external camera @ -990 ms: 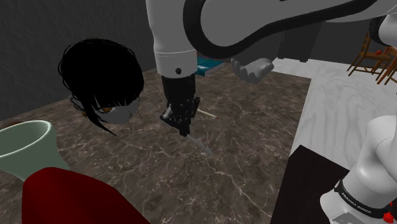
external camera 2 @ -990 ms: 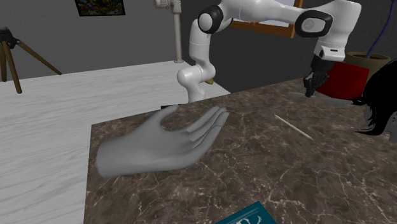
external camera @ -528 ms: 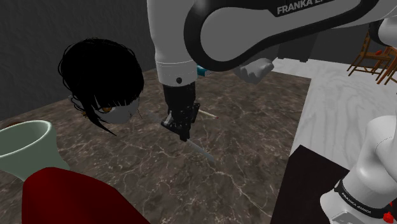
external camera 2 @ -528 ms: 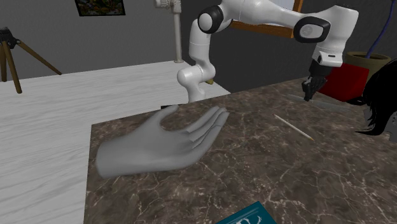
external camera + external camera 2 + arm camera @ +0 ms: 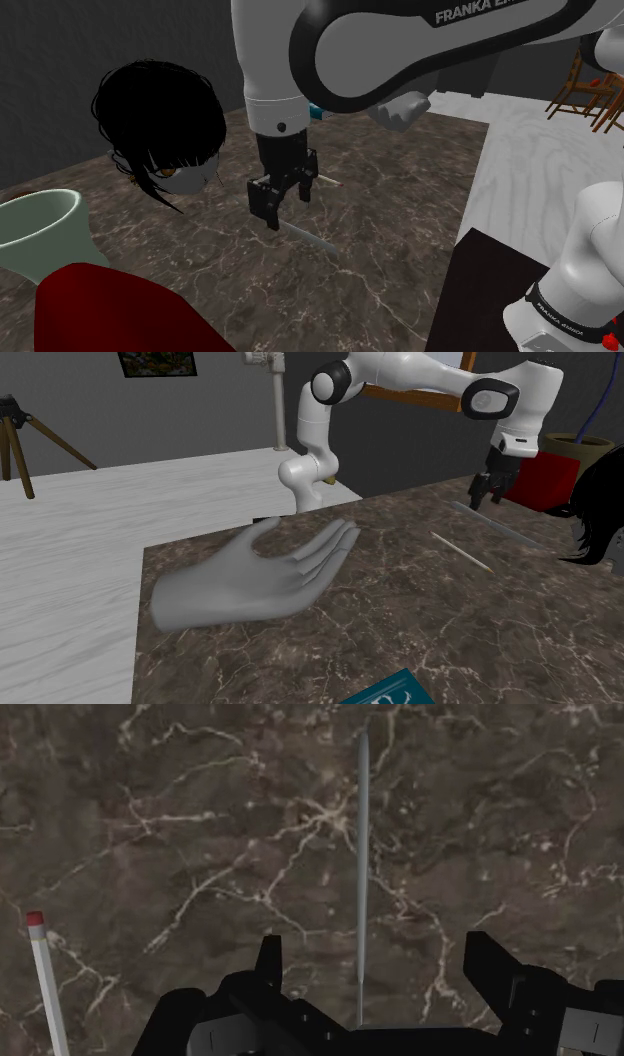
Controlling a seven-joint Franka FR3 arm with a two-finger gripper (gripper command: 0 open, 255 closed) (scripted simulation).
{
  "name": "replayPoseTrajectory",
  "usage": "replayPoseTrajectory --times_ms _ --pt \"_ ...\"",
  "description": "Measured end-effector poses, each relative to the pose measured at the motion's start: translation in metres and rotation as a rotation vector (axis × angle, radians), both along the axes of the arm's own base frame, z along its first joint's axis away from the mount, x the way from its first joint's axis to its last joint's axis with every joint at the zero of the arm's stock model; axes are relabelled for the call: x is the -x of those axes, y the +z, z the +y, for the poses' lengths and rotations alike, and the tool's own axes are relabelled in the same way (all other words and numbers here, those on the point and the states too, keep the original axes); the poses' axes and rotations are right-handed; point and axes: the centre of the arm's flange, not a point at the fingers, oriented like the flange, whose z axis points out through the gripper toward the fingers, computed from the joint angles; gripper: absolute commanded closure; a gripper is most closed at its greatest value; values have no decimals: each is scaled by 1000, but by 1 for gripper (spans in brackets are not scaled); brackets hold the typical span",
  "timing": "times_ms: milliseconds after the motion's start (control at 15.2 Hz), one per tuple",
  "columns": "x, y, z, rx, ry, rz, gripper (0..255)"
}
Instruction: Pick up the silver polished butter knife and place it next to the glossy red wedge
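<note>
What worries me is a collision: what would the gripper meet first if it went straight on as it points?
Probably the thin grey butter knife, which lies on the marble tabletop between the open fingers of the gripper; the fingers would likely land on marble either side. Depth is unclear.

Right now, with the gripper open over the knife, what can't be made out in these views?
- butter knife: its near end runs under the gripper in the wrist view.
- red wedge: cut off by the shoulder view's bottom edge, partly behind the arm in the second exterior view, so its gap to the knife is unclear.
- teal book: cut off by the second exterior view's bottom edge.
</note>
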Motion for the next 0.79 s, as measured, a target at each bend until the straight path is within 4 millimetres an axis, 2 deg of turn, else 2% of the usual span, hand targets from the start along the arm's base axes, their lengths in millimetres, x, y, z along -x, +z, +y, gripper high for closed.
replayPoseTrajectory --times_ms 132,396,792 --pt "-1 7 1 0 0 0 0" --pt "-2 46 -1 -1 0 -1 0" --pt "-3 50 0 0 0 0 0"
